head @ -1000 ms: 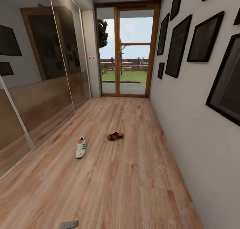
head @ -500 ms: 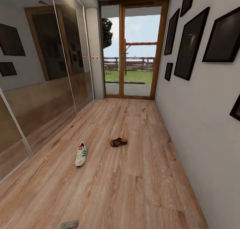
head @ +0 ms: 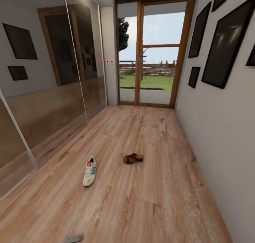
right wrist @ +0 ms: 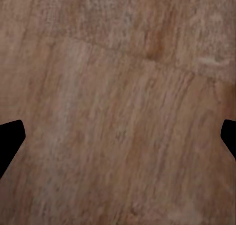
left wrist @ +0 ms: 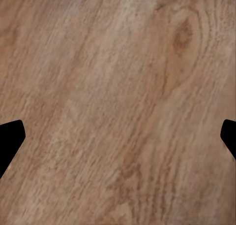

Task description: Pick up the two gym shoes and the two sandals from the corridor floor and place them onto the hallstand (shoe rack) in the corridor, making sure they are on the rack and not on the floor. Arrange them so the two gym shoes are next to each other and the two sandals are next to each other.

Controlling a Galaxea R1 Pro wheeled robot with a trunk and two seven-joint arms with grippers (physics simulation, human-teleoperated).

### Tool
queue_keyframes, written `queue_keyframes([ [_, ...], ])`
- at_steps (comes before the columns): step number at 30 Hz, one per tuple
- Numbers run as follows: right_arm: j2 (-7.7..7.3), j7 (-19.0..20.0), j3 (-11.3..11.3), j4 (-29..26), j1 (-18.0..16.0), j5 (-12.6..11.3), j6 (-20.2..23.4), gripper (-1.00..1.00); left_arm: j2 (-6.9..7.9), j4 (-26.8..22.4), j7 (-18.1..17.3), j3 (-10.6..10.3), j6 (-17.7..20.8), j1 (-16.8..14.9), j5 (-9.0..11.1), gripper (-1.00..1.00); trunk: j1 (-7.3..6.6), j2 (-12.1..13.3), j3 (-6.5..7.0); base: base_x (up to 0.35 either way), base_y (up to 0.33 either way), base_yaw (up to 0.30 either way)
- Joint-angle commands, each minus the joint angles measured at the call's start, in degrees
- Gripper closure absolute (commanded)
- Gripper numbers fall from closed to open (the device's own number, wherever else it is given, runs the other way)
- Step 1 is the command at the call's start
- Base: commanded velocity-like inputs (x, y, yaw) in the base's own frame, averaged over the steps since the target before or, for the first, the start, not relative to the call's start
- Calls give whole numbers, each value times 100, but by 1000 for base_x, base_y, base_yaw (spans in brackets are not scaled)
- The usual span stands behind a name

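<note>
Daylight floods in through the glazed door (head: 153, 55) at the far end of your corridor, bright sky nearly washing out the panes, while a ceiling spot flares in the mirrored panels (head: 53, 76) on the left. The wood floor (head: 148, 200) is evenly lit with only faint shadows beneath the sneaker (head: 90, 171) and sandal (head: 133, 158). Walls and frames stretch toward the edges, wide-angle style. Both wrist views look soft, perhaps too close to the planks for sharp grain.

Shoes and frames in the corridor, counted
One sneaker (head: 90, 171) and one sandal (head: 133, 158) at mid-frame on the floor (head: 148, 200); five dark picture frames (head: 226, 44) on the wall, upper right.
</note>
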Motion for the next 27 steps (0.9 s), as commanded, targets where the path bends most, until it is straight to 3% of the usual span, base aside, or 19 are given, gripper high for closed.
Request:
queue_keyframes([
  [1,-1,-27,-1,25,-9,49,-33,-100,-1,5,6,0,-20,-3,31,-100,2,-2,-5,349,0,44],
  [9,-3,-27,-1,25,-9,49,-34,-100,-1,5,6,0,-20,-3,31,-100,2,-2,-5,336,0,41],
  [16,0,-27,-1,25,-9,49,-35,-100,-1,5,6,2,-20,-3,31,-100,2,-2,-5,295,0,200],
  [27,1,-27,-1,25,-8,49,-35,-100,-1,20,6,2,-27,-3,31,-100,2,-2,-5,76,0,282],
])
